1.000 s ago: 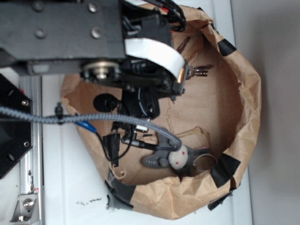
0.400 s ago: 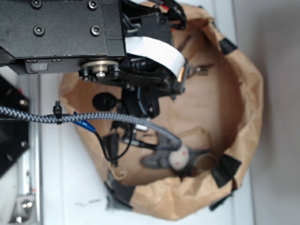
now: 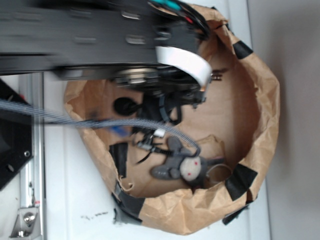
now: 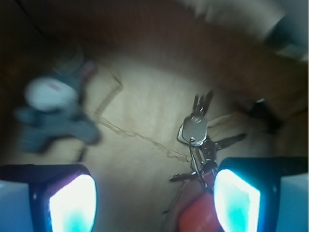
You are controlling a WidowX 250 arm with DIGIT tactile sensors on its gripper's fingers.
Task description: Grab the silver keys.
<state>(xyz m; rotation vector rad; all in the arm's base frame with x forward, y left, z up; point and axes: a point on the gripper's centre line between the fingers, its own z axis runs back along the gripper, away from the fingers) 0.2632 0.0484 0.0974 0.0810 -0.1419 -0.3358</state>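
Brown paper surface [image 4: 145, 111]: silver keys [image 4: 199, 140] lie beside the right finger of the wide-open, empty tool [image 4: 154, 198], off-centre.

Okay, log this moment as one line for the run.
gripper: open, low in bag | silver keys: ungrasped, by one finger | plush rabbit: off to the side

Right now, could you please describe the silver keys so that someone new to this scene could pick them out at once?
Look inside the brown paper bag with its rolled-down rim. In the wrist view, the silver keys lie on its floor beside the right finger of the open gripper. Unlike the soft grey plush rabbit further left, they are thin, shiny metal blades fanned from a ring.
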